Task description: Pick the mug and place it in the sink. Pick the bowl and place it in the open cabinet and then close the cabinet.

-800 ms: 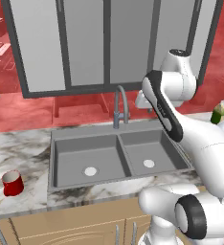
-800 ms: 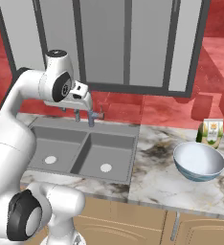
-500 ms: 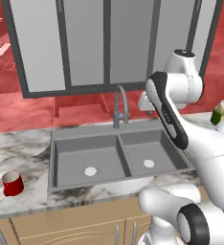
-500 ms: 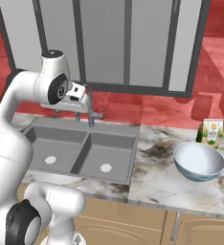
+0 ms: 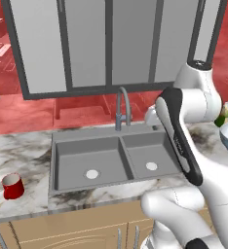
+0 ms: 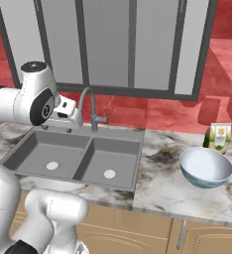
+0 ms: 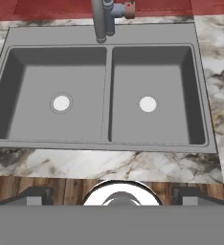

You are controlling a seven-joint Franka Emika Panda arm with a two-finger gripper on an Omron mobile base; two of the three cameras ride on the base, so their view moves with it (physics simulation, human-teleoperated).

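- Left base view: red mug (image 5: 12, 186) stands on marble counter (image 5: 18, 155), left of the grey sink (image 5: 111, 160).
- Bowl (image 6: 205, 167) sits right, beside a carton (image 6: 218, 137).
- Gripper (image 7: 112, 197) spread wide, empty, above the sink.

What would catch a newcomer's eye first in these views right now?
Likely the wide grey sink set in the marble counter, both basins bare under the hand camera. Next, the small red mug standing on the counter left of the sink, and the white bowl on the counter to its right, beside a small carton.
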